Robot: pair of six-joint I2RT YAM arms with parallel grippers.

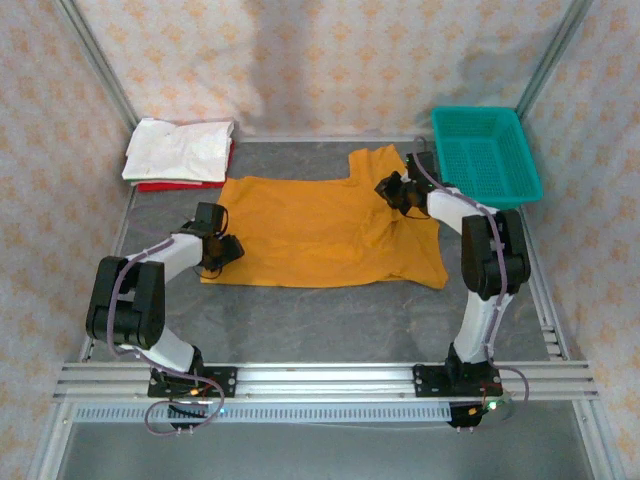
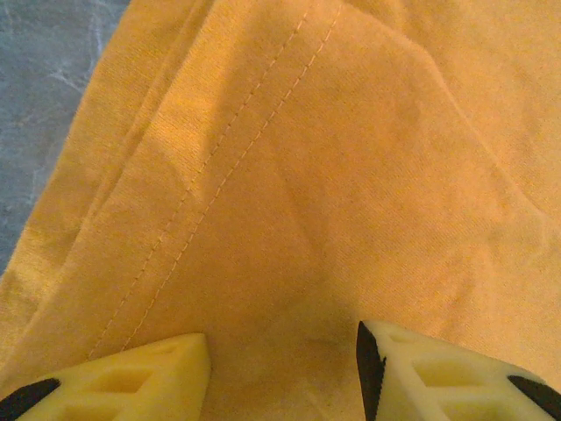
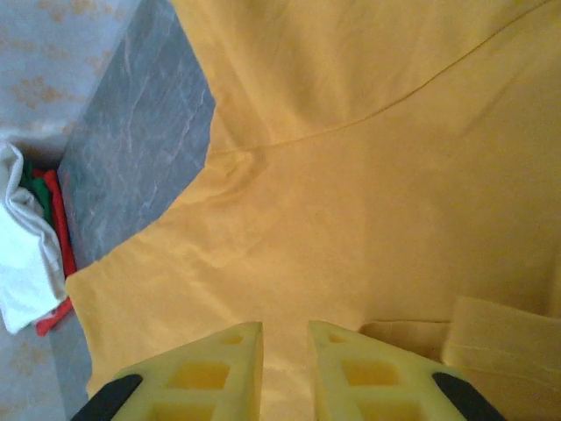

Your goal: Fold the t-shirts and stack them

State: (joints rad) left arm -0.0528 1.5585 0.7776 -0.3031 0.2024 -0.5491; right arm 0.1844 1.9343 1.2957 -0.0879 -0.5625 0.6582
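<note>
Grey marbled tabletop [image 1: 330, 320] runs ahead of me to pale patterned curtain walls [image 1: 330, 60]. Most of its middle is taken by the mustard-orange cotton t-shirt [image 1: 300, 230], which lies spread and mostly flat between my two grippers. My left gripper [image 2: 282, 351] sits low over the shirt's near-left corner, its yellow fingers [image 2: 131, 373] spread wide and gripping nothing, with cloth lying beneath them. The double-stitched hem [image 2: 219, 167] runs diagonally just ahead and to the left of those tips, with bare table beyond it. My right gripper [image 3: 285, 338] hovers above the far-right part of the shirt near the sleeve. Its fingers [image 3: 210, 368] stand close together with a thin slot between them, and I cannot tell whether cloth is pinched in that slot. Creases gather in the fabric on the near side of them. Well beyond my left fingers, the folded white t-shirt [image 1: 180, 150] lies on the red t-shirt [image 1: 170, 186], and the teal plastic mesh basket [image 1: 485, 150] stands just past my right fingers. I judge the step in hand to be taking hold for the first fold. To do it well, I would close the left fingers on the hem edge itself, both layers together, not on a bulge of mid-cloth. Then I would lift both grips evenly so the fold line lands straight and the bunching by my right fingers is pulled smooth instead of being folded in.
</note>
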